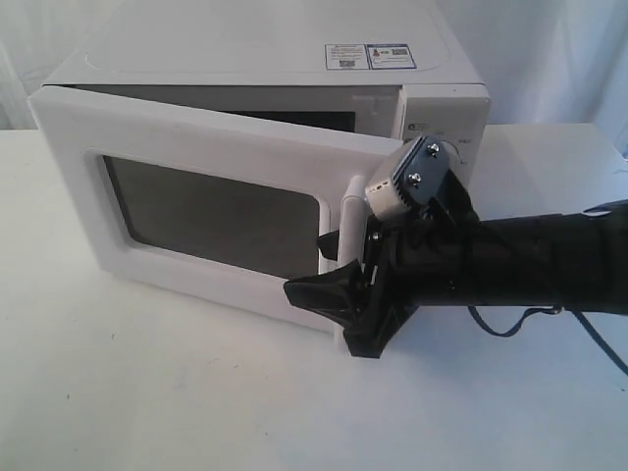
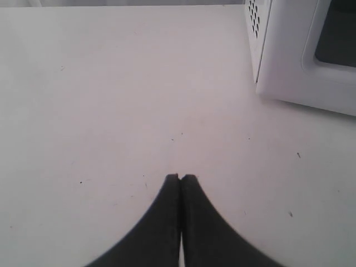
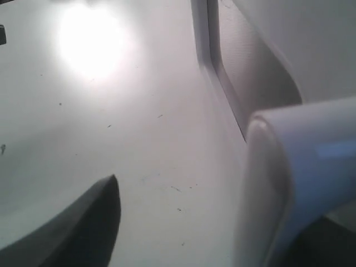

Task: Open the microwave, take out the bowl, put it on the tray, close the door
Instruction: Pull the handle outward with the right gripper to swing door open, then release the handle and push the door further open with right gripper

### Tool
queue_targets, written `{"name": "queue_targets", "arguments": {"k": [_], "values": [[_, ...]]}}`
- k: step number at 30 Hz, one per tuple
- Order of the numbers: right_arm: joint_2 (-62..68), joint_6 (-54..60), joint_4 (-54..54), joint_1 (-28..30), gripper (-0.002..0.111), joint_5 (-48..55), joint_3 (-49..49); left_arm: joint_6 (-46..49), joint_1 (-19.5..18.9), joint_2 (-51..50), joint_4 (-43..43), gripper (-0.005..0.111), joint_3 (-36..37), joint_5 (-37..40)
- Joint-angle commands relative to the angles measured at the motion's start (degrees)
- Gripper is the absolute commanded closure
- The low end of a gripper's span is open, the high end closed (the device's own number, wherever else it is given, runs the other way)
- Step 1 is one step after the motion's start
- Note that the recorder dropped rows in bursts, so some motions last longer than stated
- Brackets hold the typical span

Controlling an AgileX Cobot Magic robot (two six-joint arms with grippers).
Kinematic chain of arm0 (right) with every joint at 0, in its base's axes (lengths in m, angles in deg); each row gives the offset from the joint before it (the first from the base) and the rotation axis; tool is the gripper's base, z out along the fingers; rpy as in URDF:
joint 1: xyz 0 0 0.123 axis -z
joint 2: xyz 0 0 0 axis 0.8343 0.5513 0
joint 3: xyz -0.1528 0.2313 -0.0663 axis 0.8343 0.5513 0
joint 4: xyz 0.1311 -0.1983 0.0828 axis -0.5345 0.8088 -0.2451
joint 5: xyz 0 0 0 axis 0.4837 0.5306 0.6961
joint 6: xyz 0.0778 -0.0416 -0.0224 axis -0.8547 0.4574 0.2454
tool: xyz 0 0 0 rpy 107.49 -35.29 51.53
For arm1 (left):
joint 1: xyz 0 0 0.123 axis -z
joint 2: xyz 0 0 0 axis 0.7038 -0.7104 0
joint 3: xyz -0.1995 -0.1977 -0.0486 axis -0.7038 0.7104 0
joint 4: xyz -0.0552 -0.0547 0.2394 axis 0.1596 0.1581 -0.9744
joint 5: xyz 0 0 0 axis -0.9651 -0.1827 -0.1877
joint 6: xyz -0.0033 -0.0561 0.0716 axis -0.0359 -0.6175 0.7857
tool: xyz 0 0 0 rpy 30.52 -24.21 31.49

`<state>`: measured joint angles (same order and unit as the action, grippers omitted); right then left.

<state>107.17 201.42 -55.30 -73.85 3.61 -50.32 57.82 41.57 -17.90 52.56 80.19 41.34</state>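
1. The door (image 1: 196, 137) of the microwave (image 1: 265, 59) stands partly open in the middle of the frame. It looks hard and smooth and should swing easily. The white handle (image 1: 349, 211) is the best place to pull.
2. The right end effector (image 1: 309, 267) is spread open around the handle, not squeezing it.
3. Only the left wrist view shows the left end effector (image 2: 181, 178). It is pinched together over the desk (image 2: 111, 83).
4. The right wrist view shows one finger (image 3: 83, 222) apart from the handle.
5. The bowl is hidden in every view. It is likely light and may break.

Half-open door (image 1: 196, 147) across microwave (image 1: 245, 49) mouth
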Motion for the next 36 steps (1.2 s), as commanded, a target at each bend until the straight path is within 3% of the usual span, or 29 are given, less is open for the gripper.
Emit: {"name": "queue_targets", "arguments": {"k": [1,18,26,36], "values": [[-4.4,-1.3,3.2,-1.0,0.047,26.4,2.6,-0.3,-0.1,0.3,0.1,0.107,0.2,-0.1],[-30.0,-5.8,6.3,-1.0,0.048,-0.5,11.0,-0.3,-0.1,0.3,0.1,0.107,0.2,-0.1],[-30.4,-10.7,2.0,-1.0,0.071,-24.7,11.3,-0.3,-0.1,0.3,0.1,0.107,0.2,-0.1],[-25.4,-9.6,1.2,-1.0,0.106,-23.4,9.8,-0.3,-0.1,0.3,0.1,0.107,0.2,-0.1]]}}
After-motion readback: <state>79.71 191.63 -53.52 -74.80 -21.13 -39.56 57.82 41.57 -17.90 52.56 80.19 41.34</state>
